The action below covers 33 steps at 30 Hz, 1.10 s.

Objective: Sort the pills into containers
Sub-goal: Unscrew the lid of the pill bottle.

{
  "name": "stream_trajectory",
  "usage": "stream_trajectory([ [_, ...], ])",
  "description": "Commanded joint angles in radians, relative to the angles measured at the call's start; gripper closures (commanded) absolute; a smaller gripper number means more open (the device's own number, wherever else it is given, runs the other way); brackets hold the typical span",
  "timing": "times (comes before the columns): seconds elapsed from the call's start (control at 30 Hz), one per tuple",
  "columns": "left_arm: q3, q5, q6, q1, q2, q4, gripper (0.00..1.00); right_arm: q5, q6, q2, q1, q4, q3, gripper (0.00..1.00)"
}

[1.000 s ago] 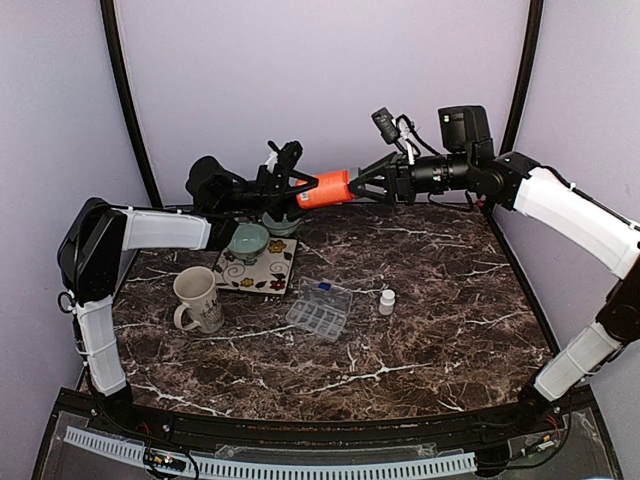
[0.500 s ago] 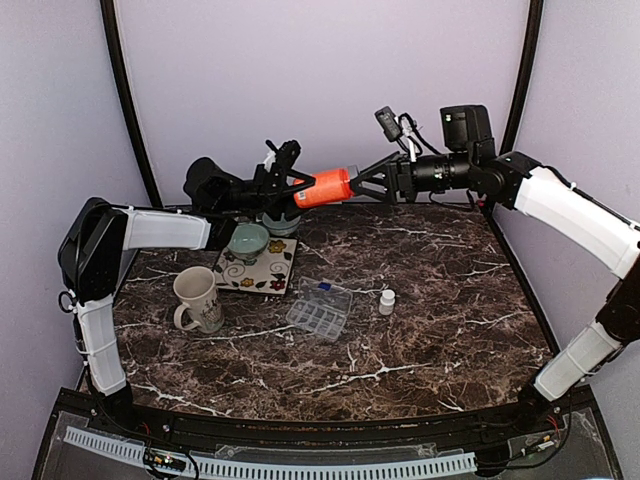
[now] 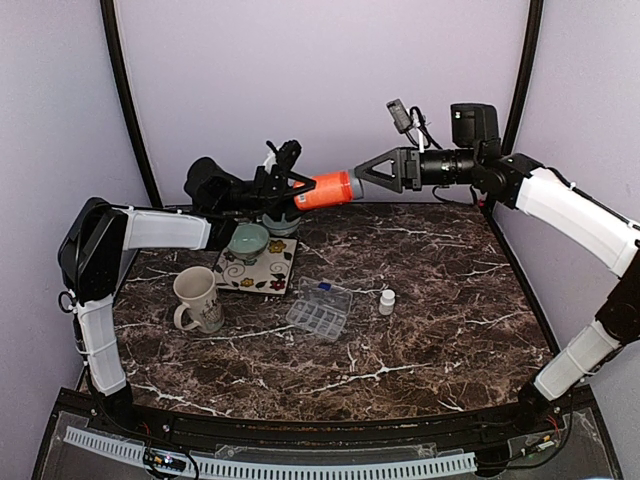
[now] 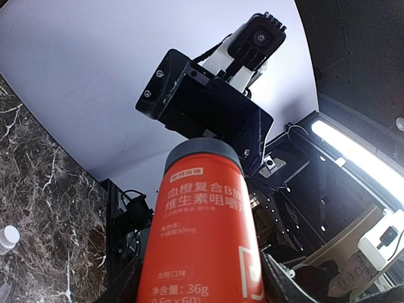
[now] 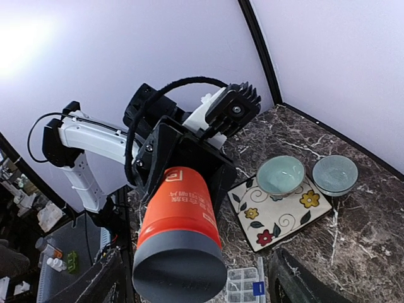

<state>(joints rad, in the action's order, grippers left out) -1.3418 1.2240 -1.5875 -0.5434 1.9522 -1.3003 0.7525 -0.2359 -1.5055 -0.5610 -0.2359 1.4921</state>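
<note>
Right jaws have released the orange bottle (image 3: 325,189).

Base of orange bottle (image 4: 205,233) cropped.

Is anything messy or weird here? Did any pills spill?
No spill shows. The odd thing is the orange bottle, held sideways in the air above the back of the table by the left gripper, its grey cap on, pointing at the open right gripper. The organiser lies askew on the table.
</note>
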Motion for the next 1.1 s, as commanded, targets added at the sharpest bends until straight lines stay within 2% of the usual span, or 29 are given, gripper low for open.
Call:
stream_trajectory([
  [0.0, -0.026, 0.019, 0.096, -0.003, -0.025, 0.036, 0.95, 0.115, -0.182, -0.006, 0.020, 0.146, -0.034, 0.22],
  [0.3, -0.041, 0.031, 0.225, -0.003, -0.032, 0.149, 0.95, 0.161, -0.374, -0.064, 0.030, 0.172, -0.040, 0.22],
  [0.47, -0.053, 0.040, 0.274, -0.003, -0.036, 0.191, 0.95, 0.145, -0.390, -0.080, 0.033, 0.132, -0.038, 0.22],
  [0.67, -0.060, 0.044, 0.384, -0.003, -0.057, 0.317, 0.95, 0.147, -0.397, -0.105, 0.034, 0.105, -0.040, 0.24],
  [0.83, -0.065, 0.034, 0.481, -0.002, -0.074, 0.418, 0.95, 0.149, -0.399, -0.105, 0.033, 0.090, -0.048, 0.27],
  [1.07, -0.069, 0.019, 0.513, 0.001, -0.079, 0.444, 0.95, 0.145, -0.400, -0.101, 0.034, 0.080, -0.074, 0.34],
])
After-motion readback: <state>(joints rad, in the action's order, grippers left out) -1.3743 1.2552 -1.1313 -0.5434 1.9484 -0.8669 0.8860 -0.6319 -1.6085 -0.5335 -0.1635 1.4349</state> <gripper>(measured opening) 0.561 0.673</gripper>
